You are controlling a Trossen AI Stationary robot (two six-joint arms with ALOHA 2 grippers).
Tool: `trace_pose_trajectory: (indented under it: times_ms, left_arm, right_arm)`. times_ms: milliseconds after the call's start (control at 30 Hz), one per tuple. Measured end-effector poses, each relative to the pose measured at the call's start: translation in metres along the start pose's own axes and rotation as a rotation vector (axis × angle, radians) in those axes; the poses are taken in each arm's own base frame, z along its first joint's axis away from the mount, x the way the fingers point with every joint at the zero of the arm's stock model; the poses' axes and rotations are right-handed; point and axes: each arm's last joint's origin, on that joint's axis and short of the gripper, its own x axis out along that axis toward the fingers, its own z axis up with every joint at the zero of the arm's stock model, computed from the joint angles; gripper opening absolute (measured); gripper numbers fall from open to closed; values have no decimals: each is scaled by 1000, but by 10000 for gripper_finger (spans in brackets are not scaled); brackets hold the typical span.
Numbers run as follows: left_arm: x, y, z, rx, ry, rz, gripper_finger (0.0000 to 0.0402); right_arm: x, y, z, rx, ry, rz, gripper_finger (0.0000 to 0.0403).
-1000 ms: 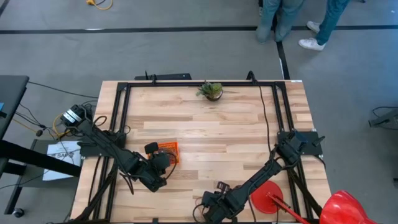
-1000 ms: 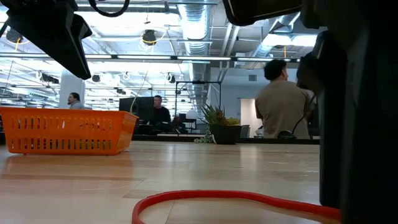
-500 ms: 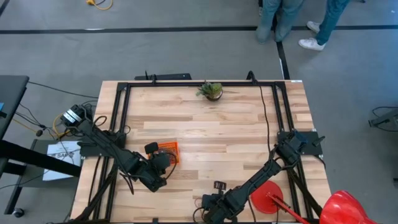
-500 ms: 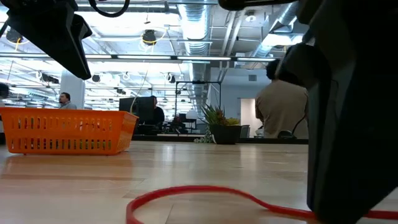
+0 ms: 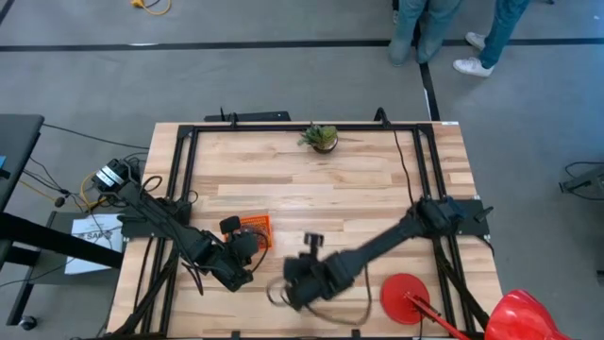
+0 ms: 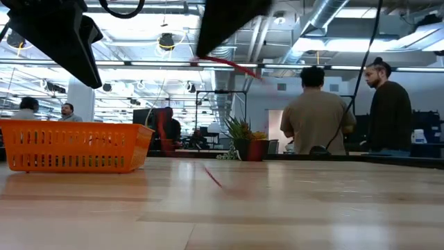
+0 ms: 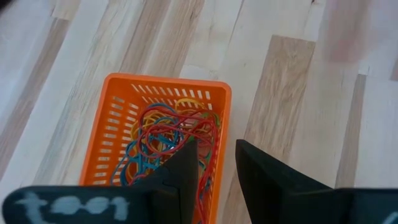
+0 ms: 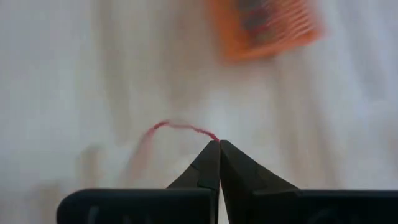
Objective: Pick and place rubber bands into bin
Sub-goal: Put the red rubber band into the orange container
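The orange mesh bin (image 5: 255, 225) stands on the table left of centre and holds several coloured rubber bands (image 7: 163, 138). My left gripper (image 7: 217, 177) hovers open at the bin's near end, one finger above the bin and one above the table beside it. My right gripper (image 8: 219, 144) is above the table to the right of the bin, shown in the high view as my right gripper (image 5: 286, 291). It is shut on a red rubber band (image 8: 177, 127). In the low view this red band (image 6: 229, 66) shows only as a blur of motion. My left gripper hovers above the bin's side wall (image 7: 219, 140), slanting down; neither finger touches it. My right gripper pinches the red band's strand (image 8: 210, 134) between its two fingertips, slanting down. The rest of the loop trails away from the tips, slack and blurred.
A red round disc (image 5: 406, 297) lies near the table's near right corner. A small potted plant (image 5: 321, 138) stands at the far edge. Black frame rails run along the table's sides. People stand beyond the table (image 6: 316, 114).
My right gripper has shut on the red band at the table's near edge. It has then risen, rolled, and swung left and farther in, toward the bin. The band lay looped on the table before and has been carried up with the gripper.
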Motion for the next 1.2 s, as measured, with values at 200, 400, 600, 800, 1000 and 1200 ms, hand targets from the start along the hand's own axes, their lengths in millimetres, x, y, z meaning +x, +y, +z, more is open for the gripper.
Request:
trace_pose_trajectory:
  times_ms: [200,400,600,800,1000,1200]
  left_arm:
    - [0,0,0,-1,-2,-1,98]
    - [0,0,0,-1,-1,-2,98]
    - [0,0,0,-1,-1,-2,98]
    - [0,-1,0,-21,16,-17,98]
    - [1,2,1,-31,24,-8,98]
    - [3,4,2,-45,41,-13,98]
  right_arm:
    - [23,-38,33,39,-112,-35,1]
    - [38,-68,54,108,-188,-57,1]
    - [38,-74,73,95,-343,-28,0]
    - [35,-74,82,-1,-422,-42,0]
    - [40,-82,85,-115,-420,-11,0]
    - [46,-90,87,-283,-423,147,0]
